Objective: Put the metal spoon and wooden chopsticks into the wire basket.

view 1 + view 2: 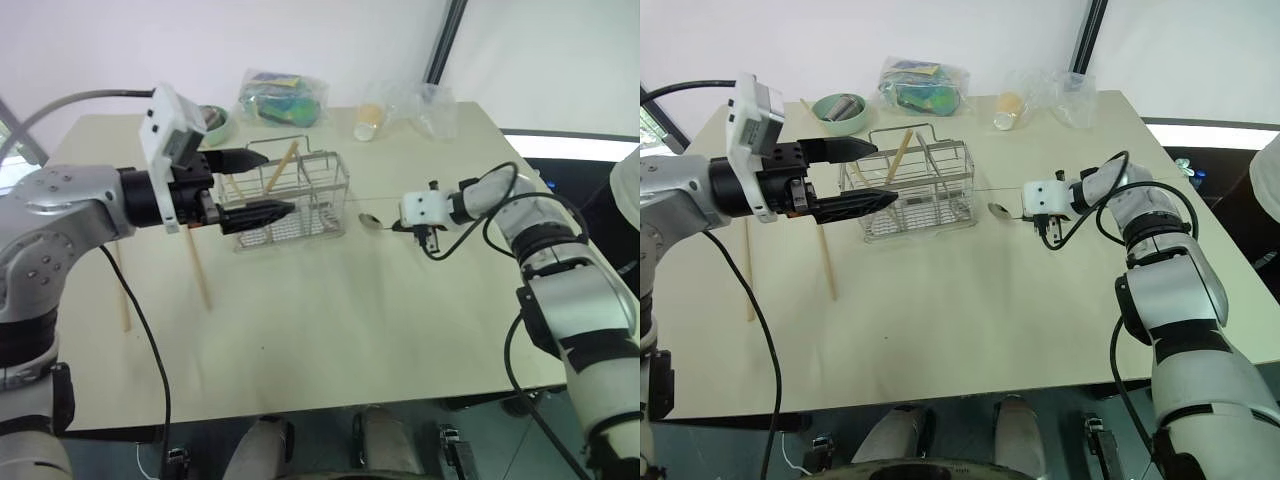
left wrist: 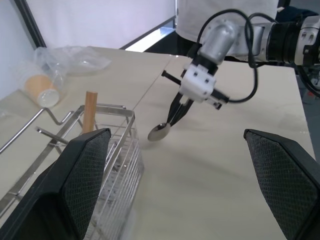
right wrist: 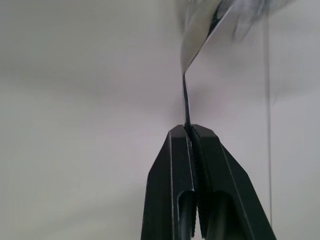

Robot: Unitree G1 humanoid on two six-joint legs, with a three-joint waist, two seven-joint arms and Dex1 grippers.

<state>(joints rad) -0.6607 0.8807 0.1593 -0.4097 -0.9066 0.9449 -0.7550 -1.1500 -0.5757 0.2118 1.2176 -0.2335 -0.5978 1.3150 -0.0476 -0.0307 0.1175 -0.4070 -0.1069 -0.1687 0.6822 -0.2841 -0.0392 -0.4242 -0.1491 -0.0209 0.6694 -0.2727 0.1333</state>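
Two chopsticks (image 1: 283, 166) in wire basket (image 1: 300, 205); two chopsticks (image 1: 198, 270) on tabletop (image 1: 340, 330). Right tool (image 2: 176, 113) clamped on metal spoon (image 2: 159, 131), not yet in basket. Left tool (image 1: 262, 184) apart, empty.

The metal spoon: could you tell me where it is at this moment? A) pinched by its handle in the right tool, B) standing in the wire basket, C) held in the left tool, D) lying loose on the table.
A: the right tool is shut on the thin handle of the metal spoon, beside the wire basket.

left gripper (image 1: 255, 184) agape (right gripper (image 2: 176, 113) clamped)
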